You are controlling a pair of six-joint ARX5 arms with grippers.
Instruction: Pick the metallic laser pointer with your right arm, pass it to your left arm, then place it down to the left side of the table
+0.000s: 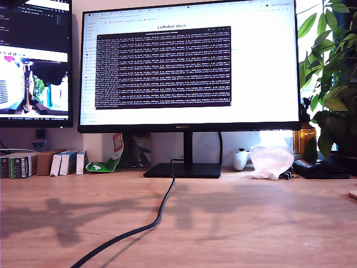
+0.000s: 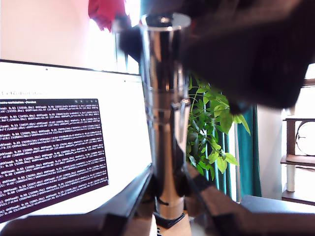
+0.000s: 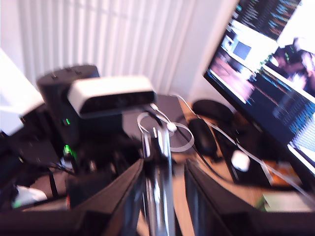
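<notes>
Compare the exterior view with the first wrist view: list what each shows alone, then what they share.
Only the exterior view: the table, a black cable across it, small boxes and a second screen.
Only the first wrist view: the metallic laser pointer upright in my first gripper, with a dark blurred shape, possibly my second gripper, near its top end.
Both: the large monitor and the plant.

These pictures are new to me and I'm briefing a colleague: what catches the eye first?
The metallic laser pointer stands out, a shiny chrome cylinder filling the first wrist view between the jaws of my first gripper. The second wrist view shows it between my second gripper's jaws too. In the exterior view, the bright monitor dominates, with a black cable trailing over the table.
</notes>
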